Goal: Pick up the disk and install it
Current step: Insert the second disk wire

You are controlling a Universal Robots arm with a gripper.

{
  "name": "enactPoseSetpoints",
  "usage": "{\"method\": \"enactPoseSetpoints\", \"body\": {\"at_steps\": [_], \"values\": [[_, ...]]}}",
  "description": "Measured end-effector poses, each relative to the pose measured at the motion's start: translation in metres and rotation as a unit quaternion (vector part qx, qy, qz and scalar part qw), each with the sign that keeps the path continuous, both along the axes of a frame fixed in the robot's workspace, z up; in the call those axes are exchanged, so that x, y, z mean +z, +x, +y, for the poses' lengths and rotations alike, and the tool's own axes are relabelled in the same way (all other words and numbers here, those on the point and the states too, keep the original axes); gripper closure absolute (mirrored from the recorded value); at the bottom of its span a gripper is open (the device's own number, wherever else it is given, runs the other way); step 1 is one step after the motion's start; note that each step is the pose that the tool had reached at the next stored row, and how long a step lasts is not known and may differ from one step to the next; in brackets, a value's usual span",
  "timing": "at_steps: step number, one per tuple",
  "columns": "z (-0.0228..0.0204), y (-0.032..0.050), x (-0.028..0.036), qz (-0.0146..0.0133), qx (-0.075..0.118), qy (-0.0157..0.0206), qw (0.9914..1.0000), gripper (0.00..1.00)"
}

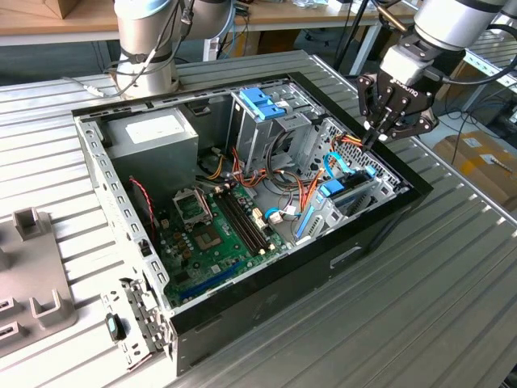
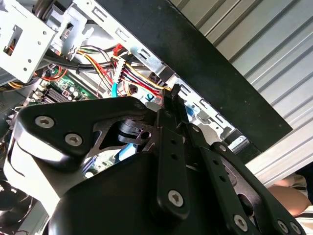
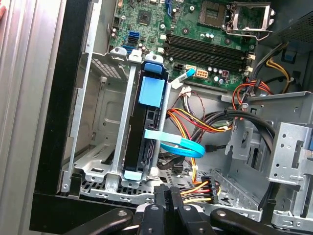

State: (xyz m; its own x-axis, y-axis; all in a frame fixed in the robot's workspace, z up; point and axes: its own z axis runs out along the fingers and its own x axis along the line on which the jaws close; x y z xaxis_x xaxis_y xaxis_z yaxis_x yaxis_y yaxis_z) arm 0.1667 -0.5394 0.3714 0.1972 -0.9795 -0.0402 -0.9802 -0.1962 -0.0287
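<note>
The disk already stands on edge in the drive bay at the front end of the open computer case, its light-blue carrier rail and blue tab facing me in the first wrist view. In the exterior view it sits low on that view's right side of the case, between the metal bay walls and near the black outer panel. A flat blue data cable crosses just beside it, and a bundle of red, yellow and orange power wires runs close under my fingertips.

My gripper hangs just above the case's far right rim, above and beyond the bay. Its fingers are almost closed, most likely on the thin power wires, so I am not holding the disk.

I judge the carrying part done and the install step at its tail: the disk looks seated, though I cannot tell whether it is fully latched or cabled. Any further move here calls for care with the wires crowding the bay, since a closed fingertip could snag the power connector or drag the blue cable across the carrier.
</note>
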Motion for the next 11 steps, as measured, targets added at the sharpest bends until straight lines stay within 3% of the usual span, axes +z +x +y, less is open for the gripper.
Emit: {"method": "enactPoseSetpoints", "body": {"at_steps": [5, 11], "values": [[0.0000, 0.0000, 0.0000, 0.0000, -0.009, 0.0000, 0.99996, 0.84], [0.0000, 0.0000, -0.0001, 0.0000, -0.043, 0.0000, 0.99909, 0.84]]}}
